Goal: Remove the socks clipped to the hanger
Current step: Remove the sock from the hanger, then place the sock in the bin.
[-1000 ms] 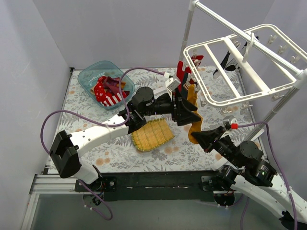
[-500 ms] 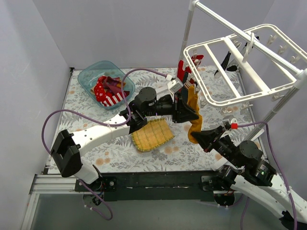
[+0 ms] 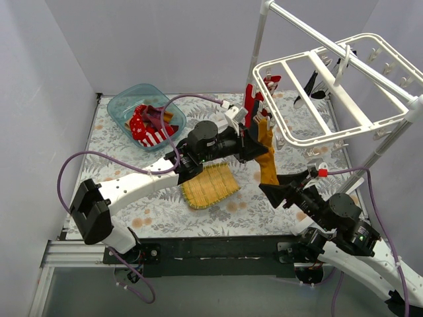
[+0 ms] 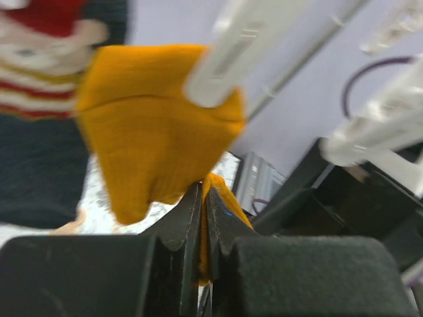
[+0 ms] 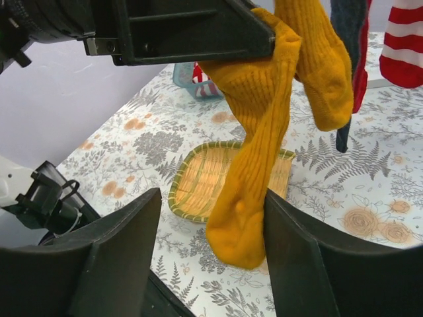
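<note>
Two black grippers meet at one mustard sock [image 3: 268,162] hanging from the near left corner of a single white plastic hanger [image 3: 344,92]. The hanger is a rectangular grid frame with crossbars and small dangling clips, hooked over a white pole stand [image 3: 260,39] at the far right. The left gripper [image 4: 201,191] is pinched fully closed on a fold of this ribbed knit sock, just below its white clip [image 4: 218,53]. The right gripper [image 5: 211,195], lower and nearer, has its two fingers spread wide, with the sock's toe dangling between them, unpinched. From the right wrist the mustard knit shows two lobes; whether that is one folded sock or a pair cannot be told. Beside it hang one red-and-white striped sock [image 5: 403,46] and one dark sock [image 5: 345,39], and two black socks hang farther along the frame. One clear bluish tub [image 3: 122,99] at the far left holds several red and patterned socks [image 3: 147,125]. One yellow woven mat [image 3: 210,185] lies on the floral tablecloth [image 3: 132,211].
</note>
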{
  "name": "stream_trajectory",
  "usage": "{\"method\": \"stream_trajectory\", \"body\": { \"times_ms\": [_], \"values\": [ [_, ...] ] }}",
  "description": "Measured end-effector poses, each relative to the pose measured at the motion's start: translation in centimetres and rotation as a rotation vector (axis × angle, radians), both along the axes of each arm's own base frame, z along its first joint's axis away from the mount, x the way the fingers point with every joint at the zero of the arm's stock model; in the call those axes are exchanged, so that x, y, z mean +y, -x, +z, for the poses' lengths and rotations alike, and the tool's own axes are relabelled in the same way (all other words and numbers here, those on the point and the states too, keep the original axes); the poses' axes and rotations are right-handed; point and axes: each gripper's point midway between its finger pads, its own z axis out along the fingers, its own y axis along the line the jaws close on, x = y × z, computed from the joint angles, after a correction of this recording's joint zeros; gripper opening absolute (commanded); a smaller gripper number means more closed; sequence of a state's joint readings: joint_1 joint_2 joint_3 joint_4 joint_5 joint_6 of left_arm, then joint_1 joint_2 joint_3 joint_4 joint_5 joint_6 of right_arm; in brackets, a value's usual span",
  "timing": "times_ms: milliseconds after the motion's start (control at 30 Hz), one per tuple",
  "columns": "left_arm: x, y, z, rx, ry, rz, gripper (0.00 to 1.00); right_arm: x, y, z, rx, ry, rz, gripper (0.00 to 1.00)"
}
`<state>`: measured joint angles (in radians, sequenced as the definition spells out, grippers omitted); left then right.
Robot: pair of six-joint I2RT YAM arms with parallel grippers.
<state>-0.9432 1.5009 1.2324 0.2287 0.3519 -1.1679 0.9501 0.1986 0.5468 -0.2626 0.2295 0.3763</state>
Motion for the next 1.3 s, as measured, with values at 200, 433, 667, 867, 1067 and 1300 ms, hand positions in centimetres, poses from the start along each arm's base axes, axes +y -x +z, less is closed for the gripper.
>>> {"method": "stream_trajectory", "body": {
  "times_ms": [200, 433, 667, 867, 1067, 1300],
  "values": [
    [5.6, -5.8, -2.0, 0.090, -0.049, 0.310, 0.00, -1.7, -1.2, -0.6, 0.024, 0.032, -0.114, 0.72],
    [14.0, -10.6, -2.4, 0.170, -0.057, 0.646, 0.00, -3.3, -1.8, -0.3, 0.032, 0.027, -0.199, 0.73],
    [22.6, -15.8, -3.2, 0.236, -0.053, 0.972, 0.00, -3.5, -1.9, -0.4, 0.036, 0.027, -0.209, 0.73],
    [30.0, -20.7, -2.9, 0.260, -0.017, 1.237, 0.00, -3.4, -1.9, -0.4, 0.039, 0.024, -0.207, 0.72],
    [35.4, -25.6, -5.9, 0.307, -0.034, 1.380, 0.00, -3.4, -1.6, 0.2, 0.042, 0.005, -0.198, 0.72],
    [38.6, -29.8, -14.1, 0.454, -0.086, 1.387, 0.24, -3.6, -1.3, 0.9, 0.041, -0.025, -0.193, 0.72]
  ]
}}
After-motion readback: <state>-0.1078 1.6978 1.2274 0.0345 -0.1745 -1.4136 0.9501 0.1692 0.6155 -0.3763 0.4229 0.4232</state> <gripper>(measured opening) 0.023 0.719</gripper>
